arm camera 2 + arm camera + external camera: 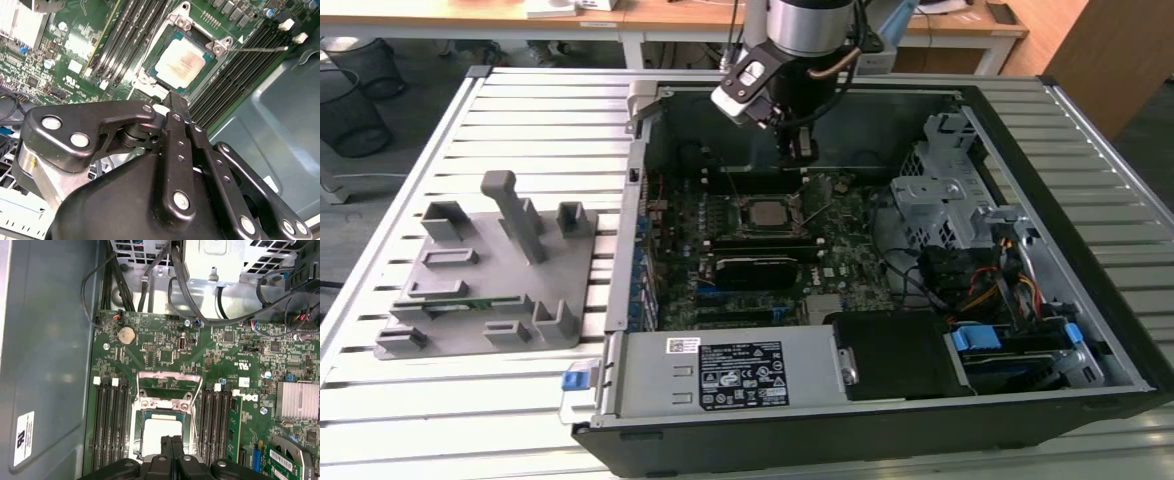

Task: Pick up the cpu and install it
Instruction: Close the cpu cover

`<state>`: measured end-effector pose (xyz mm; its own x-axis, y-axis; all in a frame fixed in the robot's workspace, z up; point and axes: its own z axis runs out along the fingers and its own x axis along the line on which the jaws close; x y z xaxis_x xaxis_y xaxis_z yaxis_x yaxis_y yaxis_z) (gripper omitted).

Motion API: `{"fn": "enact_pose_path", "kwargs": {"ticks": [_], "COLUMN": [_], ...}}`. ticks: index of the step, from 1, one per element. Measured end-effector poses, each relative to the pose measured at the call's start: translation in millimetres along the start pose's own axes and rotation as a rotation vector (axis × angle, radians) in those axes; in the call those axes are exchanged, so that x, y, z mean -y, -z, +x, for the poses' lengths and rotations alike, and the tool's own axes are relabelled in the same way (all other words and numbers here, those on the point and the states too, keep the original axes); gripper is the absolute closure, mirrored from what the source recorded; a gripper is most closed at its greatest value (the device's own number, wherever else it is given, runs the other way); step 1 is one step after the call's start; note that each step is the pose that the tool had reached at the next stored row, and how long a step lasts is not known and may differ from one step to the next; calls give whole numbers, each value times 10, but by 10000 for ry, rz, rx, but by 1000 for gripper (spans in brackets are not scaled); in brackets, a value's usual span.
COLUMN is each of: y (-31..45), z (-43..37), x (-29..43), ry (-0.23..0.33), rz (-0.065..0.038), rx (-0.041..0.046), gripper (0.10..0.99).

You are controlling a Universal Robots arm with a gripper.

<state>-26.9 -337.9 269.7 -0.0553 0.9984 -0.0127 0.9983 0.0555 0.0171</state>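
Observation:
The cpu [765, 213], a flat square chip with a pale metal top, lies in the motherboard's socket inside the open computer case. It is also seen in both wrist views [181, 64] [161, 436]. The socket's metal cover plate [170, 385] is folded back and its thin lever [260, 49] sticks out sideways. My gripper [797, 160] hangs just above the board beside the socket, toward the case's rear wall. Its two black fingers [165, 445] are pressed together with nothing between them, and their tips [175, 106] stand clear of the chip.
A grey plastic fixture tray [494, 270] stands on the slatted table at the exterior view's left. Memory slots [107, 425] flank the socket. A black block [754, 268], the power supply [720, 370], a metal drive cage [947, 190] and cables [200, 300] crowd the case.

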Motion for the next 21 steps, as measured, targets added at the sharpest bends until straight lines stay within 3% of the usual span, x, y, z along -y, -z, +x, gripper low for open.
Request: {"fn": "enact_pose_path", "kwargs": {"ticks": [21], "y": [-4], "z": [-7], "x": [-226], "ry": [228], "rz": [-3], "rx": [-5], "gripper": [980]}}
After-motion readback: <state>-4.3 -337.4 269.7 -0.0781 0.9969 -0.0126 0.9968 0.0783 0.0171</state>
